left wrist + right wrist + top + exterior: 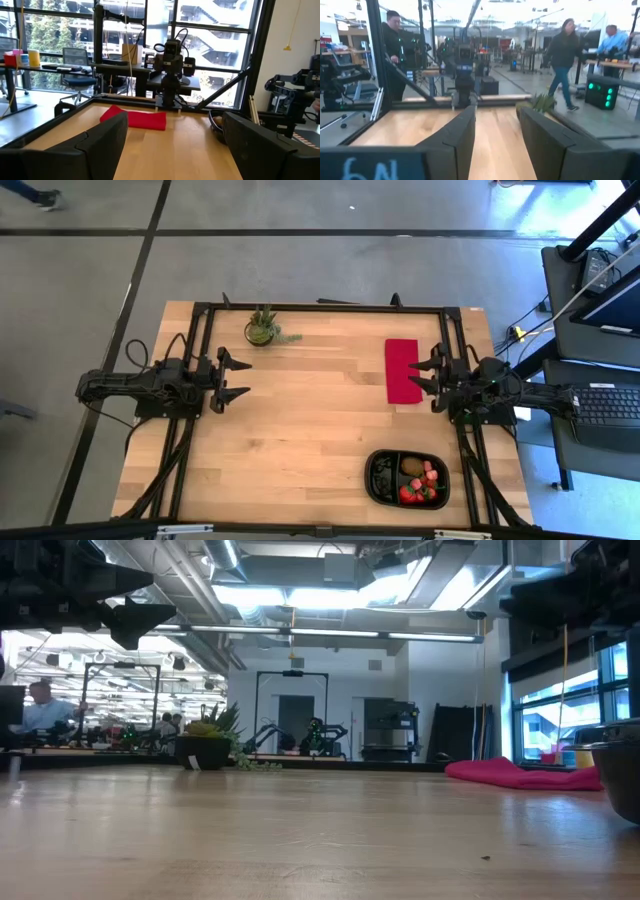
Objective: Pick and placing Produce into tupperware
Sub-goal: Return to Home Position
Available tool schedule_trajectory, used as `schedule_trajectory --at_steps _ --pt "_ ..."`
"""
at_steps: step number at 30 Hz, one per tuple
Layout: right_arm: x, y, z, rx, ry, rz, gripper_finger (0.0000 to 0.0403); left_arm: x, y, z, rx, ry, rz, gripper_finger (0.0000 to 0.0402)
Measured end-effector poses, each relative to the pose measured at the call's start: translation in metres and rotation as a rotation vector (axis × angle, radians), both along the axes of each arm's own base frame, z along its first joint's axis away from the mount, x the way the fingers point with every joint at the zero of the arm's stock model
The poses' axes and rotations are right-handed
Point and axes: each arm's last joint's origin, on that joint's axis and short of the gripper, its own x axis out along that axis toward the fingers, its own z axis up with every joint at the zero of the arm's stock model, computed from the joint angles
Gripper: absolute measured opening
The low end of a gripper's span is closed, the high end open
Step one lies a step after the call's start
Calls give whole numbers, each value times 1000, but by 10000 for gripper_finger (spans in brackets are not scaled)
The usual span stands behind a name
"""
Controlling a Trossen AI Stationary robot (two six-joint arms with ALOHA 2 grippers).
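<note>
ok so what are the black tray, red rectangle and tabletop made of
Black tray: probably plastic, given its smooth moulded two-compartment shape. Red rectangle: soft cloth, lying in rumpled folds in the low view. Tabletop: light wood, with plank seams and a matte finish.

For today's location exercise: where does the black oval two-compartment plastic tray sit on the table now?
In the high view, the black oval plastic tray lies near the wooden table's bottom-right corner, below the flat red cloth.

Black tupperware [369,478], mostly red produce [428,481], red cloth [403,371].
</note>
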Motion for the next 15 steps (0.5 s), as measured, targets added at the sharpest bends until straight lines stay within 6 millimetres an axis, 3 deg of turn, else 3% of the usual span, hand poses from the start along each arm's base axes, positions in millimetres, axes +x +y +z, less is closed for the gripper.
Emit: schedule_trajectory --at_steps 7,15 --pt "5 0 -14 12 -41 5 158 1 0 -4 -2 45 0 315" --pt "4 0 -11 10 -71 5 159 1 0 -6 -6 58 -1 315"
